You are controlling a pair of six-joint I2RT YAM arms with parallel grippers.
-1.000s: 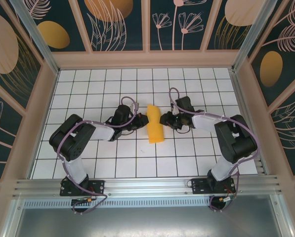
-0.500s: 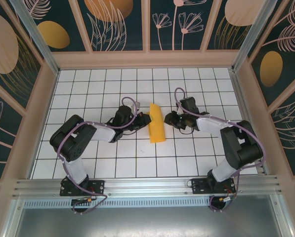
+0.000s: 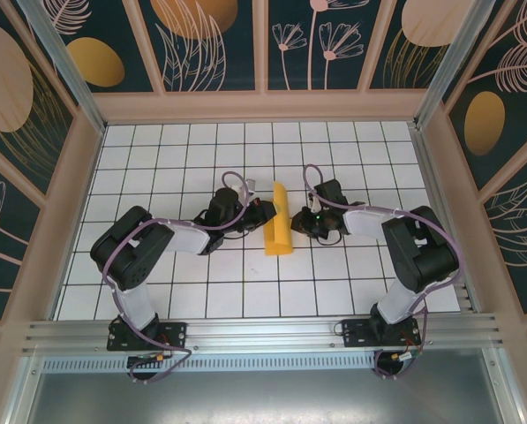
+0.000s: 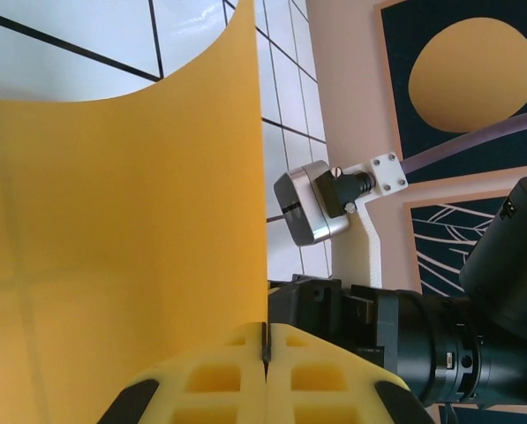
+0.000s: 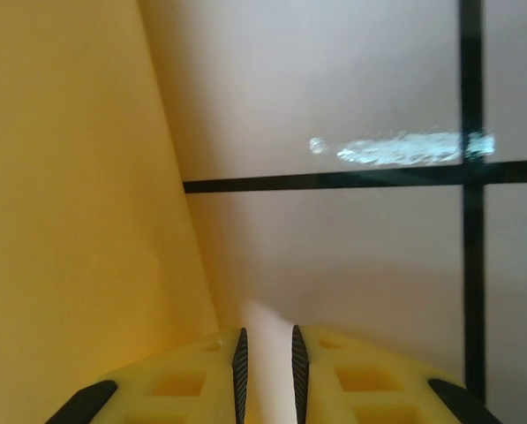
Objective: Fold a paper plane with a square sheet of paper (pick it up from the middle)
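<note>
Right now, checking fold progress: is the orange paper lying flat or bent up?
Bent up: the orange paper arches off the table, one edge pinched in the left claw.

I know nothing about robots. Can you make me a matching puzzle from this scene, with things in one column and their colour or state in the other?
Things:
1. paper
2. left end effector
3. right end effector
4. table

Descriptions:
A. white with a black grid
B. shut on the paper's edge
C. orange, curled upward
D. jaws slightly apart

Pairs: 1-C, 2-B, 3-D, 4-A
</note>
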